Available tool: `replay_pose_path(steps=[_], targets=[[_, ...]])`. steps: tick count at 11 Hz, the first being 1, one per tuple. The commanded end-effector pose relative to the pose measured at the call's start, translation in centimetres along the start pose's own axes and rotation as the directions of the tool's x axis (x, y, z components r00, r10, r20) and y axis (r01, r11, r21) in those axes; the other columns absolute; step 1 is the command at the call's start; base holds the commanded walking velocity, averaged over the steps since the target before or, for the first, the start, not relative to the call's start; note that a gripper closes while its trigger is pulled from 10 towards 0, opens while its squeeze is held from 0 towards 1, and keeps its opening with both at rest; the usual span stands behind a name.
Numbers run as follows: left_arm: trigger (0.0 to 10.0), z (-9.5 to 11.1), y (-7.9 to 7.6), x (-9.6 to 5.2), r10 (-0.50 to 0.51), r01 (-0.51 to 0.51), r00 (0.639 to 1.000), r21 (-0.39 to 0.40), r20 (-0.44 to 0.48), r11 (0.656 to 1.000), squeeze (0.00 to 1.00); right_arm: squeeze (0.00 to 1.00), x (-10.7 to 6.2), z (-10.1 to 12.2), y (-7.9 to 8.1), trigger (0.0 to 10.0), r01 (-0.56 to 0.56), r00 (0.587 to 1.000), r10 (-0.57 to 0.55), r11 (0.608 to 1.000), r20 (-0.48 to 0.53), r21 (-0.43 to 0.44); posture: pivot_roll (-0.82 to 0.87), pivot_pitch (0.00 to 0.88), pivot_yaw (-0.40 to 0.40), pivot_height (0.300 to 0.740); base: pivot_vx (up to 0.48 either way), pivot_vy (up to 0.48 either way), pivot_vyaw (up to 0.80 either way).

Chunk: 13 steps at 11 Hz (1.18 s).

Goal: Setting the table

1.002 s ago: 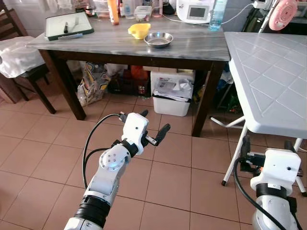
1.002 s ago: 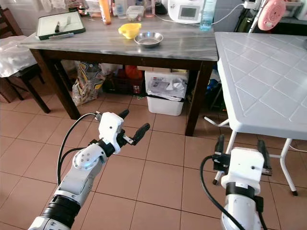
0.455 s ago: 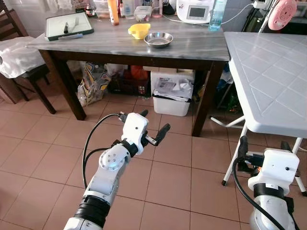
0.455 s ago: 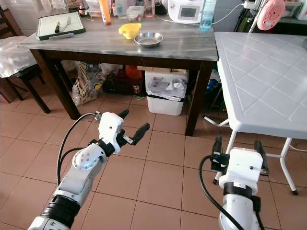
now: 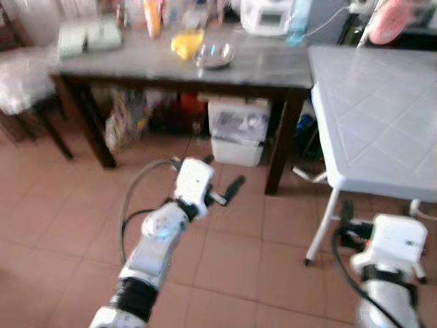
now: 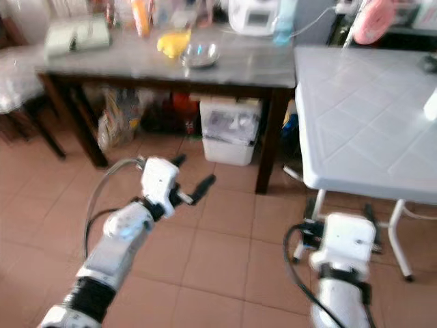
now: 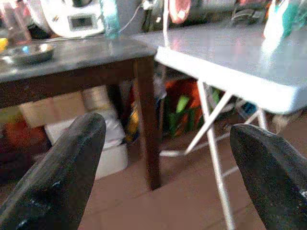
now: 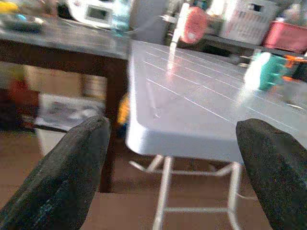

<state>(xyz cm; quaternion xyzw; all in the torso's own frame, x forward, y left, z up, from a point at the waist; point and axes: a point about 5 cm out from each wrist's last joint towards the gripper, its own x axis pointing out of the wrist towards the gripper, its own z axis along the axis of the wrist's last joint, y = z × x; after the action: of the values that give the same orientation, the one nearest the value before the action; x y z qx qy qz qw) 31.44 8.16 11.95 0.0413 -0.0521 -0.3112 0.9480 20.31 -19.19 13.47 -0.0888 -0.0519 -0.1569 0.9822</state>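
A steel bowl (image 5: 214, 55) and a yellow bowl (image 5: 186, 43) sit on the grey-topped dark wooden table (image 5: 266, 72) ahead. A green board (image 5: 89, 37) lies at that table's left end. A white folding table (image 5: 382, 116) stands to the right, with a teal cup (image 8: 266, 72) on it. My left gripper (image 5: 221, 172) is held out over the tiled floor, open with nothing in it, well short of the dark table. My right gripper (image 5: 380, 207) is open and empty, held out in front of the white table, a little above its top. The eye views are blurred.
A white bin (image 5: 239, 137) and bags sit under the dark table. A chair (image 5: 27, 89) stands at the left. A white appliance (image 5: 263, 14), a bottle (image 5: 299, 17) and a pink fan (image 5: 388, 17) are at the back. Open tiled floor (image 5: 82, 219) lies before me.
The whole picture has shifted slightly and gone blurred, so the camera has moved. Both arms keep the same pose, with both grippers still open.
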Motion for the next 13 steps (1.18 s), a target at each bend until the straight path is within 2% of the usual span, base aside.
replay_pose_path(steps=[1,13], targets=[[10.0,0.14,-0.22,0.19,-0.003,0.003,1.000,0.003,0.005,1.000,0.00,0.00,-0.07,-0.07,-0.47,10.0,0.013,1.000,-0.013,1.000,-0.004,-0.011,-0.03,0.077,0.050,0.740,0.000,-0.480,0.00],[10.0,0.83,-0.07,0.64,-0.001,0.001,1.000,0.003,0.024,1.000,0.00,0.00,-0.01,0.22,-0.56,10.0,0.023,0.999,-0.021,0.998,0.037,-0.054,-0.01,0.072,0.052,0.740,0.000,-0.480,0.00]])
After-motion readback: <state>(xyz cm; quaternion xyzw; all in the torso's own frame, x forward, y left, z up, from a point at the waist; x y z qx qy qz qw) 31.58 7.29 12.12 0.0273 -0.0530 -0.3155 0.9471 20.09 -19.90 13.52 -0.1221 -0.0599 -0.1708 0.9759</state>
